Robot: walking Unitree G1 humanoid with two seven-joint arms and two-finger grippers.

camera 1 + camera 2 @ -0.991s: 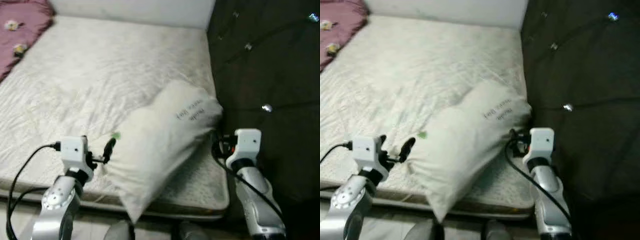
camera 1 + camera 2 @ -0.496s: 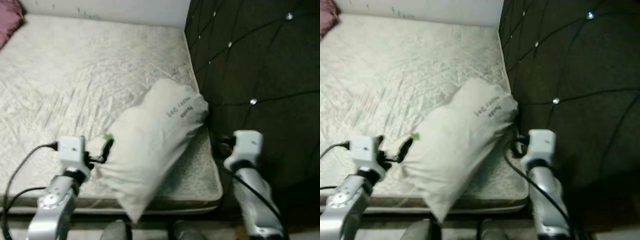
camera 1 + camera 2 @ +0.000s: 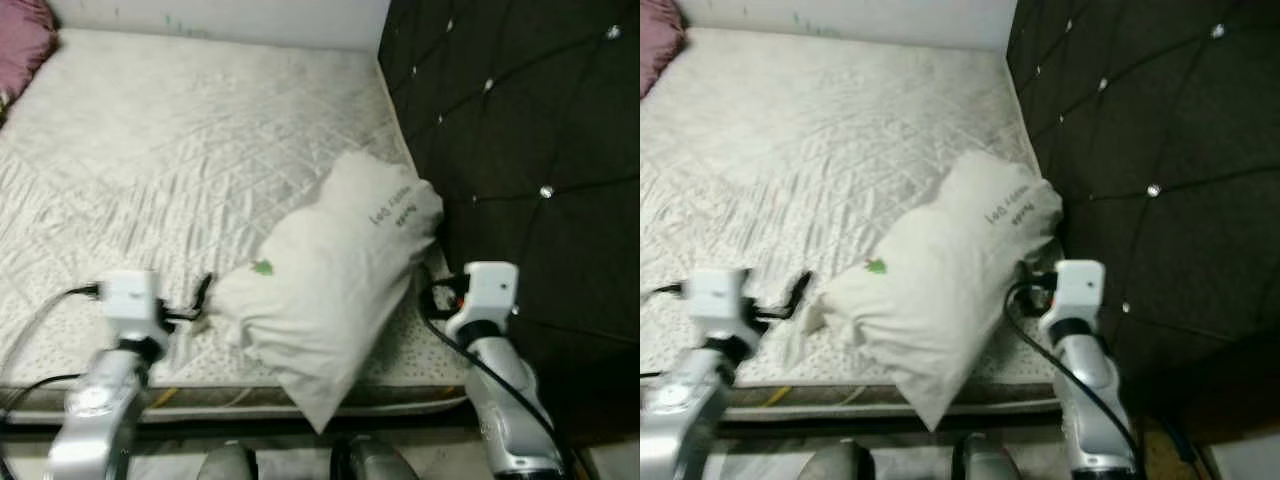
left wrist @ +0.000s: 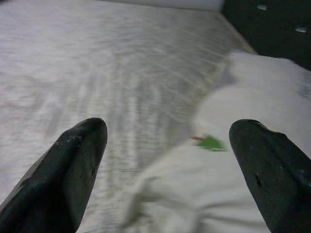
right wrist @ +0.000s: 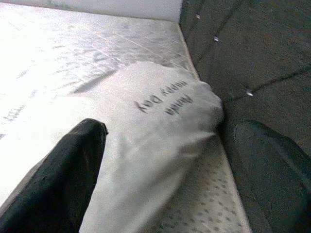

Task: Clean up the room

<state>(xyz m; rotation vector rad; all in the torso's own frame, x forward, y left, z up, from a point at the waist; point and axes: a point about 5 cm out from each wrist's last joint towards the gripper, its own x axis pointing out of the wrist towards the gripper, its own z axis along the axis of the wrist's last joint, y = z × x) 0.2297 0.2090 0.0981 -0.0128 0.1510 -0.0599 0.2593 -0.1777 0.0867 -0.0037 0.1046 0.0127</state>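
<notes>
pillow [image 3: 335,285]: off-white, dark lettering, small green mark | mattress [image 3: 190,150]: white, diamond-quilted | headboard [image 3: 520,130]: black, tufted, silver studs

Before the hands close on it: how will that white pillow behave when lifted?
Probably floppy: the pillow looks soft and creased, and its lower corner droops past the edge of the mattress, so it may sag between the left hand and the right hand. Likely light for its bulk. The smooth cover could slip from open fingers.
</notes>
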